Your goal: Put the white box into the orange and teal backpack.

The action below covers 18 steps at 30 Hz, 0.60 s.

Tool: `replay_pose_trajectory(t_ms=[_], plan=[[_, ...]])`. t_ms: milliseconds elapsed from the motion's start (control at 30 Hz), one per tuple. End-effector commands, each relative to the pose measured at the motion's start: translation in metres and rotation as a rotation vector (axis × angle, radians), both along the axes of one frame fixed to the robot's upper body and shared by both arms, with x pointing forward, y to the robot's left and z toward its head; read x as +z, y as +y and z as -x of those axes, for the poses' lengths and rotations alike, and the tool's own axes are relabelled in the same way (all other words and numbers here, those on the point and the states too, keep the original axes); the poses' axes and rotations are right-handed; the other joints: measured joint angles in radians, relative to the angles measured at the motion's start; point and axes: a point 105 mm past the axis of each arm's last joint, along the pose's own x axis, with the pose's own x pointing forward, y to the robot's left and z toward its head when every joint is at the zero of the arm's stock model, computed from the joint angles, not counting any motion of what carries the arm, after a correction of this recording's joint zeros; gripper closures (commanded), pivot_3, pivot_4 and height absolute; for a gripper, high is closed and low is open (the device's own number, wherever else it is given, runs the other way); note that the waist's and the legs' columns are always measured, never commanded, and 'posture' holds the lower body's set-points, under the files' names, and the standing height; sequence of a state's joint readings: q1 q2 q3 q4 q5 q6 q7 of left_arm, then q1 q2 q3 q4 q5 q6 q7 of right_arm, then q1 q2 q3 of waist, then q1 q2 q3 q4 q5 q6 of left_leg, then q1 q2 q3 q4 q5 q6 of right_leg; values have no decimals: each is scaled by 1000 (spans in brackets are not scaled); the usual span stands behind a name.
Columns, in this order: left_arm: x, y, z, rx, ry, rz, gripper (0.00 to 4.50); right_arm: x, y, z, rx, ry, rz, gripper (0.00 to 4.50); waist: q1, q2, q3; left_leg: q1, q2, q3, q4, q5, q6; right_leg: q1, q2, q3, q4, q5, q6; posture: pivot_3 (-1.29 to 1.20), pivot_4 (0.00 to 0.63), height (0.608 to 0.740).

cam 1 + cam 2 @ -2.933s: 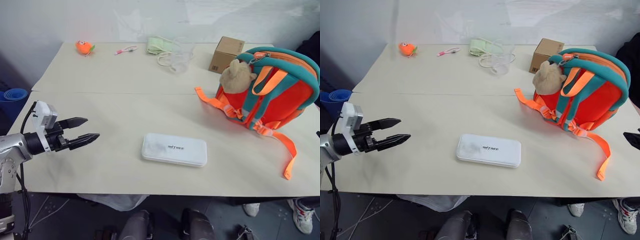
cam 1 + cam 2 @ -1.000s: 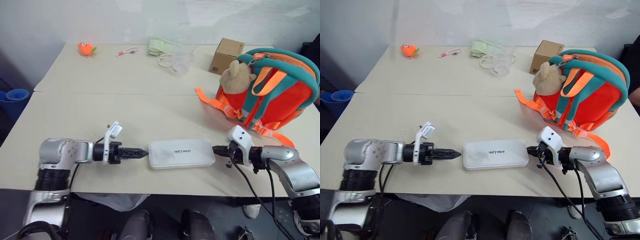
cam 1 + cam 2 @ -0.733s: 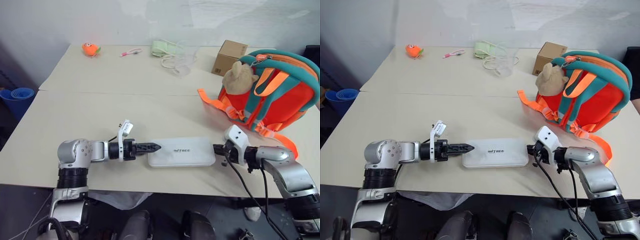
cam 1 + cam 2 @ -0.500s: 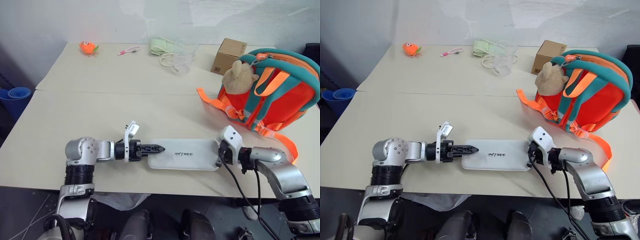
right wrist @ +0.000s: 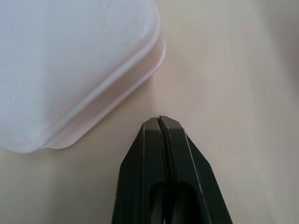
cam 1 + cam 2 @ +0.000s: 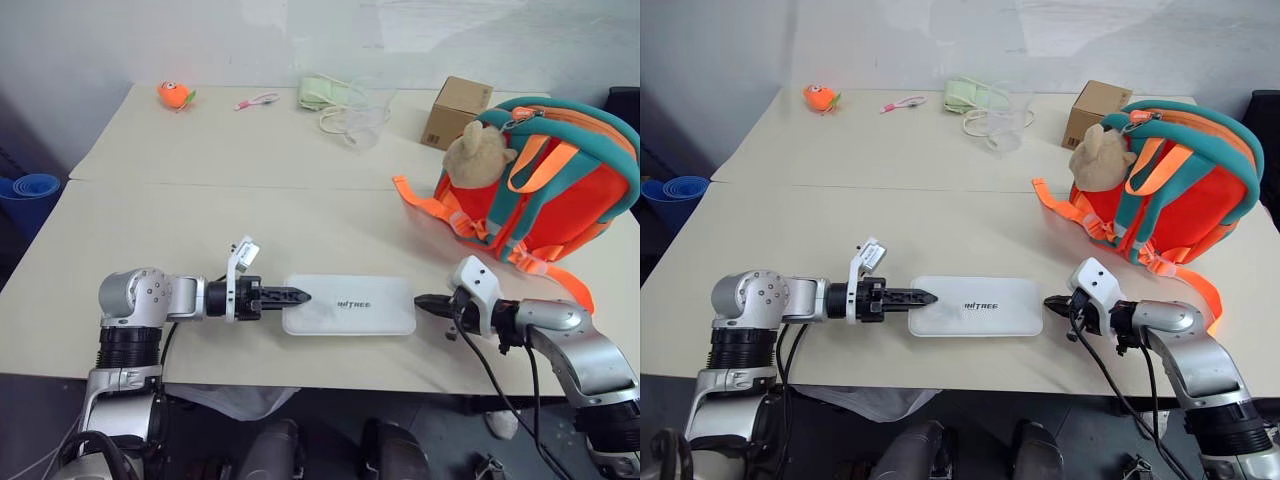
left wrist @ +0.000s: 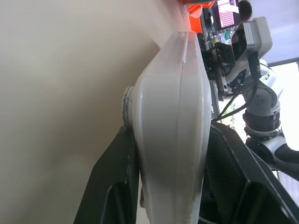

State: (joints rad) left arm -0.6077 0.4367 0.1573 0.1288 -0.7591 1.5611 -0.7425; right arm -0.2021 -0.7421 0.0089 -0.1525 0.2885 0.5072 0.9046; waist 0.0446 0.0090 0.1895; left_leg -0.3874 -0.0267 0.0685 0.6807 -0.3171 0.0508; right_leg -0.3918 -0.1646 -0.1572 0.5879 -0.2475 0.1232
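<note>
Centrally, the flat glossy white box [image 6: 349, 304] is pinched at its left end by the left gripper [image 6: 297, 296]; the right gripper [image 6: 421, 302], fingers pressed together, is seen just beside its right end.

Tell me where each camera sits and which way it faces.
Head views: look down over the table at both arms, the white box and the backpack.
Left wrist view: left gripper clamped on the white box end.
Right wrist view: right gripper, jaws shut, beside the box.
All share the box.
</note>
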Motion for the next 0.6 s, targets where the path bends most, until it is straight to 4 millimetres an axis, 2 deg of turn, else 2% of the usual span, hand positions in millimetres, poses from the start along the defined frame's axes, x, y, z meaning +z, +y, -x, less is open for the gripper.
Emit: replay_pose_trajectory(t_ms=[33, 167, 300, 400, 533, 600], plan=[[0, -3, 2, -8, -22, -20, 2617, 0, -2, 1, 5, 0, 0, 4500, 0, 0, 0, 0, 0, 0, 0, 0, 0, 0, 0, 0, 0, 0, 0, 0, 150, 740], [4, -7, -2, -5, -29, 1, 2617, 3, 4, 2, 29, -1, -22, 4500, 0, 0, 0, 0, 0, 0, 0, 0, 0, 0, 0, 0, 0, 0, 0, 0, 150, 740], [10, -12, -4, 2, -50, 36, 3176, 7, 13, 0, 32, -8, -57, 4500, 0, -1, 0, 0, 0, 0, 0, 0, 0, 0, 0, 0, 0, 0, 0, 0, 150, 740], [11, -11, -6, 16, -59, 37, 3245, 8, 13, -1, 19, -18, -44, 4500, -2, -1, 0, 0, 0, 0, 0, 0, 0, 0, 0, 0, 0, 0, 0, 0, 150, 740], [15, -1, -9, 48, -70, 45, 3245, 13, -1, 1, -30, -32, -21, 4500, -3, -1, 1, 0, 0, 0, 0, 0, 0, 0, 0, 0, 0, 0, 0, 0, 150, 740], [29, 15, -10, 78, -102, 67, 3245, 27, -31, 9, -119, -30, -42, 4500, 0, 0, 1, -1, 0, 0, 0, 0, 0, -1, 0, 0, 0, 0, 0, 0, 150, 740]])
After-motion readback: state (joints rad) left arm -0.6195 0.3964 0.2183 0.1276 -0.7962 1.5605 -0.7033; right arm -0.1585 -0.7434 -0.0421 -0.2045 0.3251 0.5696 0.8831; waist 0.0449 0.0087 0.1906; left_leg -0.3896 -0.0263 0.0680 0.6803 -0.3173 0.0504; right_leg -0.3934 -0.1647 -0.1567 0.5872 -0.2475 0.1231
